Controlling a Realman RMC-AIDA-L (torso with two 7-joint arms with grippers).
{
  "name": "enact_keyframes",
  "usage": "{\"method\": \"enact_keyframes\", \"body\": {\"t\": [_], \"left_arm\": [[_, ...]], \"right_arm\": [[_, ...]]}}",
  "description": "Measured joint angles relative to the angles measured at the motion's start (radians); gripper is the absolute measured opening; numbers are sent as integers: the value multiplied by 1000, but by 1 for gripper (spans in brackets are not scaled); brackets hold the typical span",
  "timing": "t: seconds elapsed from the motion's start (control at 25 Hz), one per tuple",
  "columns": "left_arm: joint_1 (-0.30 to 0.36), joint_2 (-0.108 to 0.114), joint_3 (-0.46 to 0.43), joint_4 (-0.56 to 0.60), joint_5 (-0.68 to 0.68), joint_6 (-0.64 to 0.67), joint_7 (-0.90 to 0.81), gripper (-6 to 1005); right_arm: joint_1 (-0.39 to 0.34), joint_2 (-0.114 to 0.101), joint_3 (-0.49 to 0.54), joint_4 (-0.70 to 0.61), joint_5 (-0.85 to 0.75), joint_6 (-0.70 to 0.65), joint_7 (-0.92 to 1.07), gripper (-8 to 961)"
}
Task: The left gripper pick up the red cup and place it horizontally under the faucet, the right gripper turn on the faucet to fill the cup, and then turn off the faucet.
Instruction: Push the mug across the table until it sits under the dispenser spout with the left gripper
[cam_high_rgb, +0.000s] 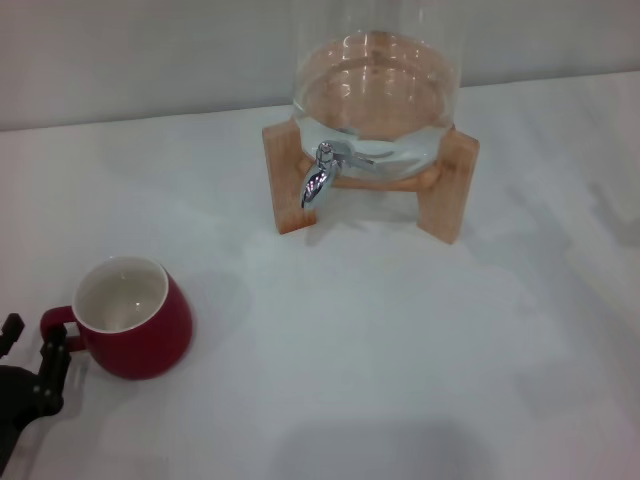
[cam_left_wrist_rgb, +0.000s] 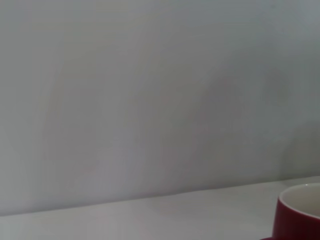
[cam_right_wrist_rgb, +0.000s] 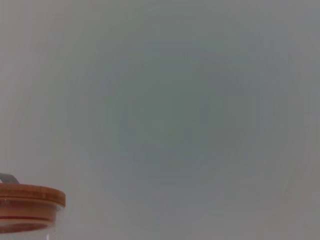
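a bare staged test setup rather than a lived-in room: a plain white desk (cam_high_rgb: 400, 340) against a blank pale wall (cam_high_rgb: 120, 60), carrying only a glass drink dispenser (cam_high_rgb: 375, 85) on a wooden stand (cam_high_rgb: 450, 185) and a red cup (cam_high_rgb: 135, 320), kitchen props with no kitchen fittings around them.

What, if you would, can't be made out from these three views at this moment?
- Left gripper: head view's corner cuts it off; open or shut unclear.
- Right gripper: in no view.
- Red cup: left wrist view's edge crops it.
- Dispenser: head view cuts off its top; the right wrist view shows only its lid.
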Motion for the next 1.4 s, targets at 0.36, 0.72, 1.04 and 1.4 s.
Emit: {"method": "enact_keyframes", "body": {"t": [0.36, 0.72, 1.04, 1.4], "left_arm": [[-6, 2, 0, 1, 7, -16, -7, 330], [-9, 2, 2, 1, 30, -16, -7, 157], [-16, 2, 3, 5, 41, -16, -7, 128], [-60, 11, 0, 0, 45, -16, -33, 126]], "right_arm": [[-2, 0, 0, 0, 0, 0, 0, 828], [-2, 0, 0, 0, 0, 0, 0, 828], [-2, 0, 0, 0, 0, 0, 0, 827], [-3, 0, 0, 0, 0, -2, 3, 826]]}}
